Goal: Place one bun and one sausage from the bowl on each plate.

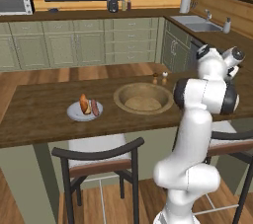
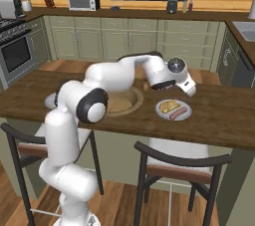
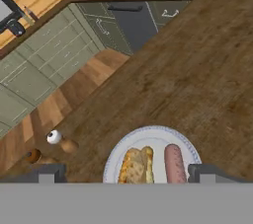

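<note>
Fingers (image 3: 126, 172) hung spread, gripping nothing, above near plate (image 3: 175, 136); tan bun (image 3: 137, 165) and sausage (image 3: 175, 162) lay on it; other plate (image 1: 74, 113) on table (image 1: 44, 114) held roll (image 1: 84, 104) with sausage (image 1: 94, 107); wooden bowl (image 1: 121, 94) looked emptied; task seemed finished.

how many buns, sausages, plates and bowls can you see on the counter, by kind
buns: 2, orange-brown bun and yellowish bun
sausages: 2, left sausage and right sausage
plates: 2, left plate and right plate
bowls: 1, wooden bowl
total: 7
</note>
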Available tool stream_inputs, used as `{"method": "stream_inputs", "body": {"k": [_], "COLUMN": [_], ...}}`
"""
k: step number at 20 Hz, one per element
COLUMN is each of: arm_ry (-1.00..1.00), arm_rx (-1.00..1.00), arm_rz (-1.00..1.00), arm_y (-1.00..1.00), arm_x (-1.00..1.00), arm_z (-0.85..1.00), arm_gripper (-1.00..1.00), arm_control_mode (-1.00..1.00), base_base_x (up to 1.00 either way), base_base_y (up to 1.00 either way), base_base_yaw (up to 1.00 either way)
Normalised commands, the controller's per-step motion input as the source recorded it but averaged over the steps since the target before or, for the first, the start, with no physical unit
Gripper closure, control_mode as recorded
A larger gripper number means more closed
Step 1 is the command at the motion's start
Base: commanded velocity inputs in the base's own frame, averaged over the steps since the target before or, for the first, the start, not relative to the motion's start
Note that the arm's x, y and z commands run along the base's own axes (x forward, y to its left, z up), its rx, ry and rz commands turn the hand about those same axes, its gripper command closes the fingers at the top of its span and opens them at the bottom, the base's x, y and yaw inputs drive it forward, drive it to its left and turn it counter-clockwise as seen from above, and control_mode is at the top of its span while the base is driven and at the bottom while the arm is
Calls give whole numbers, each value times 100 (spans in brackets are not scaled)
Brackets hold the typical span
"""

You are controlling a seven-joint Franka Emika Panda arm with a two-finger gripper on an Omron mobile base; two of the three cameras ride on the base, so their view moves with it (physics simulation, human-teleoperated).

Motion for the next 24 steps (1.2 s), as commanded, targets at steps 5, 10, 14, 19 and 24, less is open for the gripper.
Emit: {"method": "stream_inputs", "body": {"k": [5,10,14,19,24], "arm_ry": [-43,-30,1,3,-31], "arm_rx": [-12,-20,-45,-66,-4], "arm_rz": [0,3,20,19,11], "arm_y": [81,97,64,56,0], "arm_x": [-97,-100,-100,-100,-60], "arm_z": [100,100,100,95,38], "arm_gripper": [-100,-100,-100,-100,-100], "arm_control_mode": [-100,-100,-100,-100,-100], "base_base_x": [0,0,0,0,0], "base_base_y": [0,0,0,0,0], "base_base_yaw": [0,0,0,0,0]}}
